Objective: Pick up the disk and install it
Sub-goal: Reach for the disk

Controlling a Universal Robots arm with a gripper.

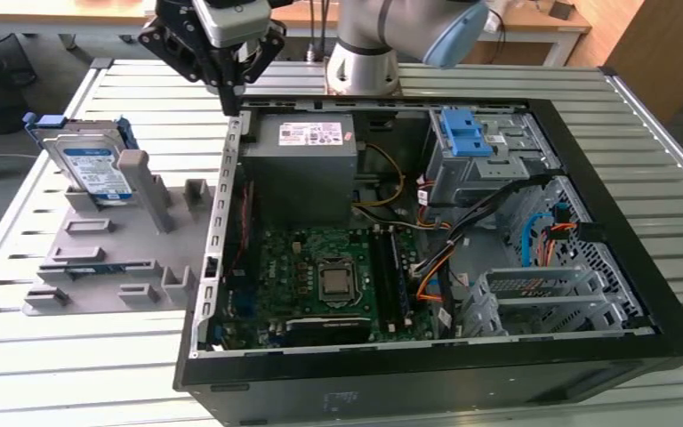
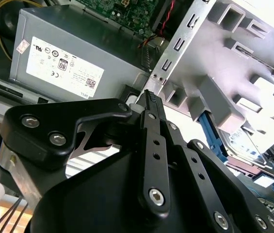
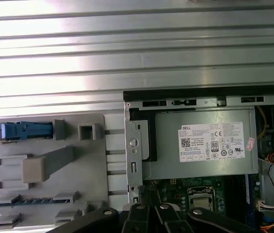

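Observation:
The disk, a silver drive with a white-and-blue label and a blue frame, stands on edge in the grey holder on the exterior view's left, outside the computer case. In the first wrist view the disk appears edge-on; in the second wrist view a part of the disk shows behind the holder. My gripper hangs above the case's far left corner, to the right of the disk and apart from it. In both wrist views the gripper is shut with nothing in it.
The open computer case lies flat on the slatted metal table. Inside are a grey power-supply box, the motherboard, a blue latch, loose cables and a metal drive cage. The holder has several upright pegs.

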